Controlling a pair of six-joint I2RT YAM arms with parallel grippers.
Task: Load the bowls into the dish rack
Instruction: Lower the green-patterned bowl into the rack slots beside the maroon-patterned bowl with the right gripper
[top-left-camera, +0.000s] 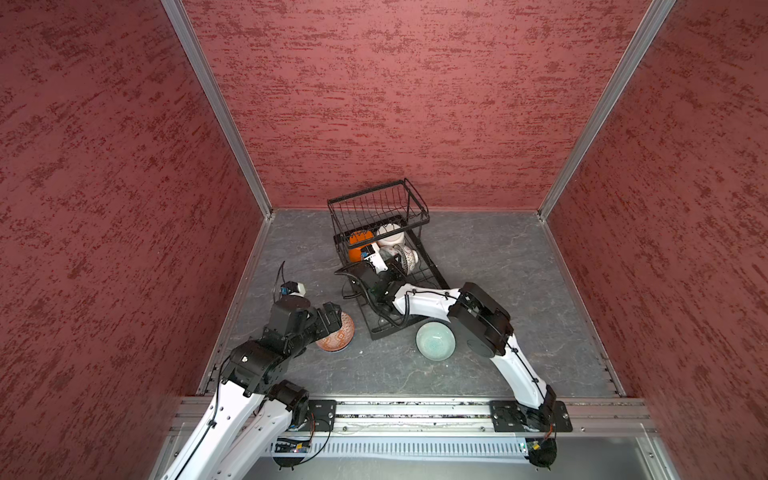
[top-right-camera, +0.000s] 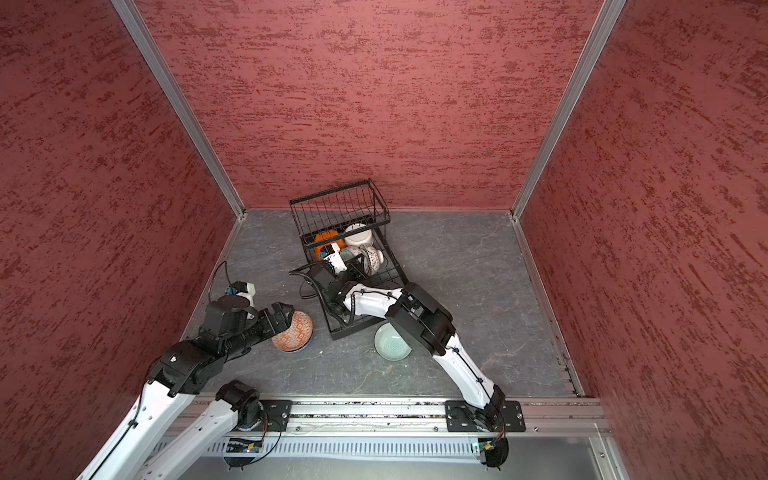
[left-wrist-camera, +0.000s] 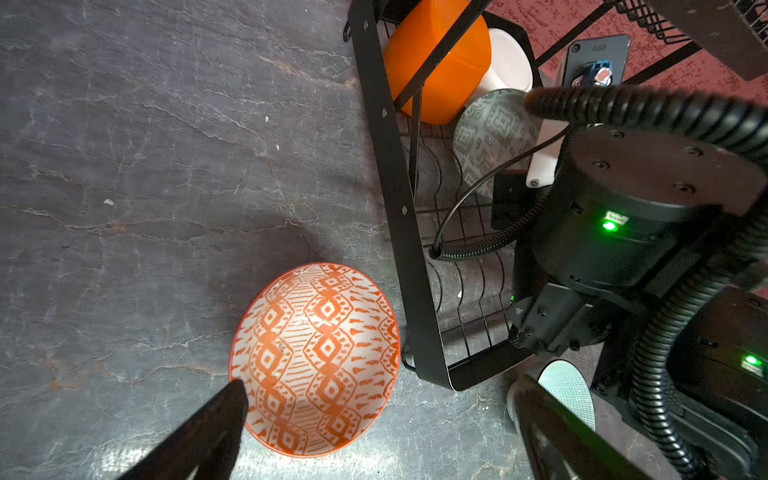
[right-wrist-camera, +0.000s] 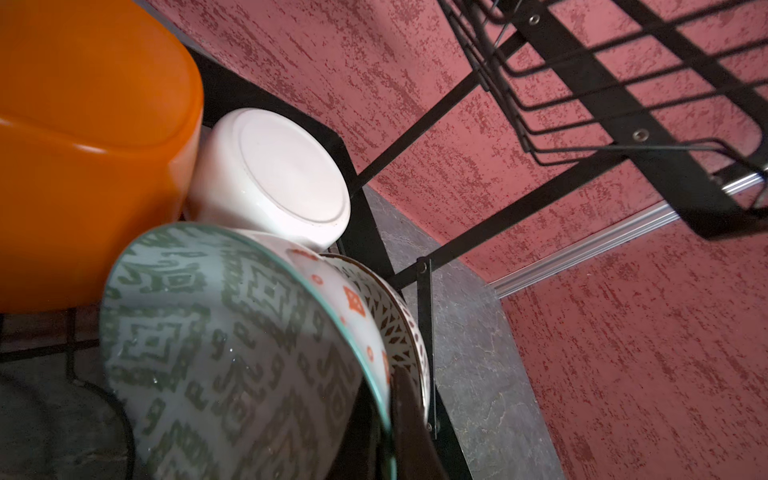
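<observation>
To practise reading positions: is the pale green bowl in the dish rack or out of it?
Out. The pale green bowl sits on the table, beside the dish rack's near end.

Glossy glazed orange bowl (right-wrist-camera: 83, 145), matt black wire dish rack (left-wrist-camera: 392, 166).

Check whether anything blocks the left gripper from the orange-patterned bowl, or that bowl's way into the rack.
Nothing visible lies between the open left gripper and the orange-patterned bowl. Toward the dish rack, though, the right arm lies over the near, free section, the right gripper shut on the green-patterned bowl.
</observation>
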